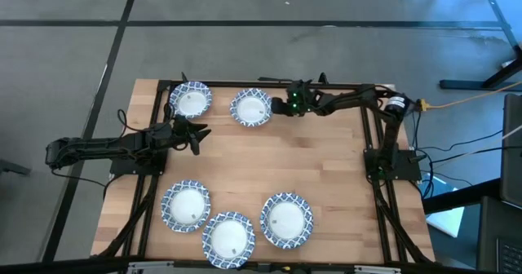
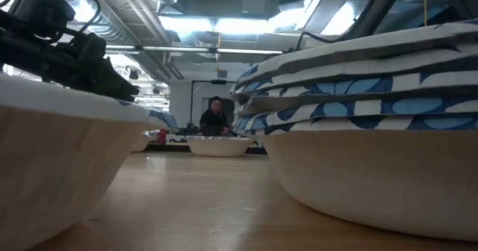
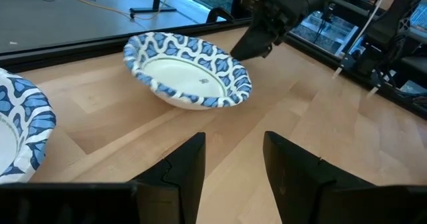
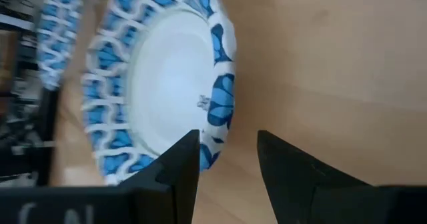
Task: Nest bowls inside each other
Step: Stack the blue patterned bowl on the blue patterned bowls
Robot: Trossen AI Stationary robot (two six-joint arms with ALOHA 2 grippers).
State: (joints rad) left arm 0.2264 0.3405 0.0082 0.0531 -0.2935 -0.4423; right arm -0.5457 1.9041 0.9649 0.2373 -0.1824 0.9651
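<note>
Table [image 1: 326, 176]: five bowl spots overhead; low view alone reveals stack [image 2: 358, 94]. Both hands parted, empty.

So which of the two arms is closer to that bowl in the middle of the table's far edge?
The right. Its gripper sits right beside that bowl, jaws open at its rim. The left gripper hangs farther off, nearer the table's middle, below the far-left corner bowl, jaws open and empty.
</note>
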